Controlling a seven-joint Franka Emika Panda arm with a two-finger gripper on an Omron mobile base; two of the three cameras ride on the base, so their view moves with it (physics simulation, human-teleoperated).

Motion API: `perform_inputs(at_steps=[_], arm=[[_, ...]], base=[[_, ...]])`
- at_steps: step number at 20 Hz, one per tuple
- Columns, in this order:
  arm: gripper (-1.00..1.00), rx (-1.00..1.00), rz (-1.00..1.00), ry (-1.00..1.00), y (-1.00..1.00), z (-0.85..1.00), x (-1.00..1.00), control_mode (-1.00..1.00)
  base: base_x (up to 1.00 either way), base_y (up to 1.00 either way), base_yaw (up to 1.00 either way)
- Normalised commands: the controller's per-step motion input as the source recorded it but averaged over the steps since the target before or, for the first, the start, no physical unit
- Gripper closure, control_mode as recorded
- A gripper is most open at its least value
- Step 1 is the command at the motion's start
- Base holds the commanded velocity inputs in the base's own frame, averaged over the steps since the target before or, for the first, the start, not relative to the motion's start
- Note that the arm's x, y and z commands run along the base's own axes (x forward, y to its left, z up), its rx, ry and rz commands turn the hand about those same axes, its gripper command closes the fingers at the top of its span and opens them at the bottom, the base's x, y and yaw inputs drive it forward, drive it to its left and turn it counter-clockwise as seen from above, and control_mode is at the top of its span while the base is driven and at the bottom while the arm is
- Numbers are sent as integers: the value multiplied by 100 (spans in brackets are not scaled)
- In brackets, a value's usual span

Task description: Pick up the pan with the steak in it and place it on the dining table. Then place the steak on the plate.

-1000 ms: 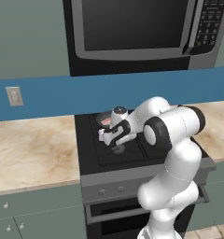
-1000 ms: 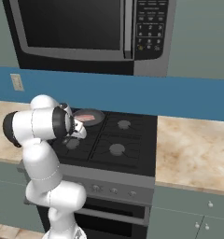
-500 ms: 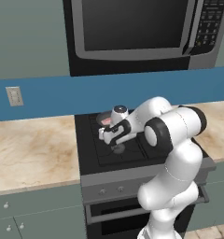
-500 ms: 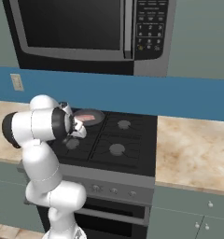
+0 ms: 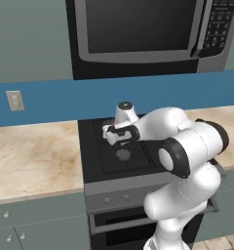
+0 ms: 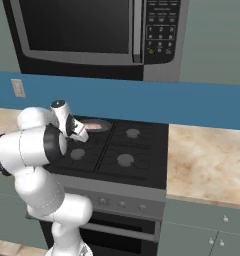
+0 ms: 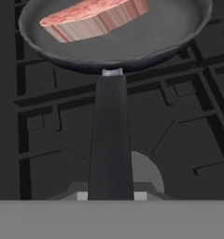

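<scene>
gripper [image 7: 112,193] clamped on pan [image 7: 109,51] handle — fingertips hidden

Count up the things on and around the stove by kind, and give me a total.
Pan: 1
Steak: 1
Stove: 1
Microwave: 1
Wall outlet: 1
Claw, shut on the pan handle: 1
Total: 6

We see our white arm [image 5: 187,146] reaching to ten o'clock over the black stove [image 5: 116,151], its gripper [image 5: 120,141] low above the grates, beneath the microwave [image 5: 148,34].
</scene>
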Motion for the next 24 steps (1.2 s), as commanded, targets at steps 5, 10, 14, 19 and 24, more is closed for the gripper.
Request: perform_inputs(at_steps=[5, 10, 14, 19, 24], arm=[[100, 3, -11, -19, 4, 63, -73, -100], [100, 2, -9, -28, 2, 58, -79, -100], [100, 5, -8, -13, 0, 64, -88, -100], [100, 5, -6, -2, 0, 68, -87, -100], [100, 6, -5, 2, 0, 78, -89, -100]], base=[[0, 0, 0], [0, 0, 0], [0, 0, 0], [0, 0, 0], [0, 0, 0]])
